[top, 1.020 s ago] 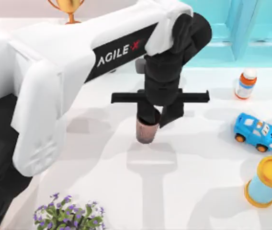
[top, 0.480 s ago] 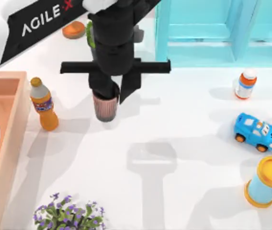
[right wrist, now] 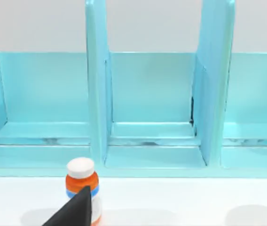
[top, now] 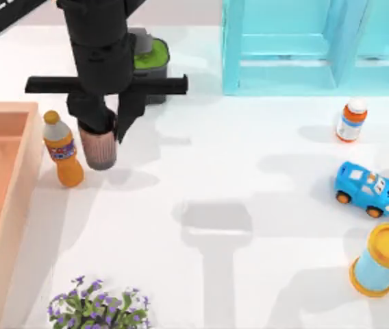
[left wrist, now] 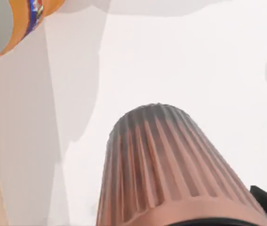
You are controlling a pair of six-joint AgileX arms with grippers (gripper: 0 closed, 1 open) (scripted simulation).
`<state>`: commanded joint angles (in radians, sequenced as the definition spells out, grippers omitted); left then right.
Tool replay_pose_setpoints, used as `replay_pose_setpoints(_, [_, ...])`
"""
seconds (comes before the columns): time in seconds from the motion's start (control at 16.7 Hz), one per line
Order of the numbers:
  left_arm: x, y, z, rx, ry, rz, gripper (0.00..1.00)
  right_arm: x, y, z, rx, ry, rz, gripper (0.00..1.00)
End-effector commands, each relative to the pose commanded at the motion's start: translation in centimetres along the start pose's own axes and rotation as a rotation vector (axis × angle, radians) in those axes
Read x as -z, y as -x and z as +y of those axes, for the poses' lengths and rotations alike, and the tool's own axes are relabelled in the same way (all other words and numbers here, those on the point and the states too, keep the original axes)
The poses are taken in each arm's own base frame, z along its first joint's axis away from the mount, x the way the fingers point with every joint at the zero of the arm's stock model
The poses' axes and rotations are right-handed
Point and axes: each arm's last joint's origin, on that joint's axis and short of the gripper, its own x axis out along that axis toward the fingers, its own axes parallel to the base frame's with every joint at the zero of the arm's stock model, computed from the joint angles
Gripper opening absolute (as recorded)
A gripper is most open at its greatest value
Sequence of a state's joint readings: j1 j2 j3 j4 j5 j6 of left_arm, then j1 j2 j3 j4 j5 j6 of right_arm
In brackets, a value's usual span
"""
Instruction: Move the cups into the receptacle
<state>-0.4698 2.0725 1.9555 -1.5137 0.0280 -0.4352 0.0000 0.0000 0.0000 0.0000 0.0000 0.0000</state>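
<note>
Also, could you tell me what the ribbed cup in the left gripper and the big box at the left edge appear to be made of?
The ribbed cup, held in the left gripper, looks like matte moulded plastic or perhaps ceramic: brownish-pink, with even vertical ribs and no shine. The box looks like unvarnished light wood: peach-tan, thick flat walls and a dull surface, though no clear grain shows.

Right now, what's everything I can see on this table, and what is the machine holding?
Ribbed cup: one, brown, held above the table beside the bottle.
Wooden box: one, tan-peach, left edge.
Orange bottle: one, beside the box.
Grey pot: one, green-topped, rear.
Shelf frame: one, turquoise, rear right.
Pill bottle: one, orange-white, right.
Toy car: one, blue, right.
Blue cylinder: one, yellow lid, front right.
Flowers: one, purple, front left.
Left gripper: black, gripping the cup.
</note>
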Motion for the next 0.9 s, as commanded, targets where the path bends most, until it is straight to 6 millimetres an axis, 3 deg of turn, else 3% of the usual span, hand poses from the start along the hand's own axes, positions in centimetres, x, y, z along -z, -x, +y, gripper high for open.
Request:
replay_pose_setpoints(0.3, [1.3, 4.4, 10.8, 0.099, -0.028, -0.060, 0.00, 0.0, 0.0, 0.0, 0.000, 0.000, 0.000, 1.00])
replay_pose_setpoints(0.48, [2.5, 5.8, 16.7, 0.121, -0.043, -0.148, 0.00, 0.0, 0.0, 0.0, 0.000, 0.000, 0.000, 1.00])
replay_pose_setpoints(0.72, [3.7, 4.5, 22.8, 0.093, -0.024, -0.142, 0.00, 0.0, 0.0, 0.0, 0.000, 0.000, 0.000, 1.00])
replay_pose_setpoints(0.9, [4.2, 2.7, 25.4, 0.078, 0.000, -0.079, 0.00, 0.0, 0.0, 0.0, 0.000, 0.000, 0.000, 1.00])
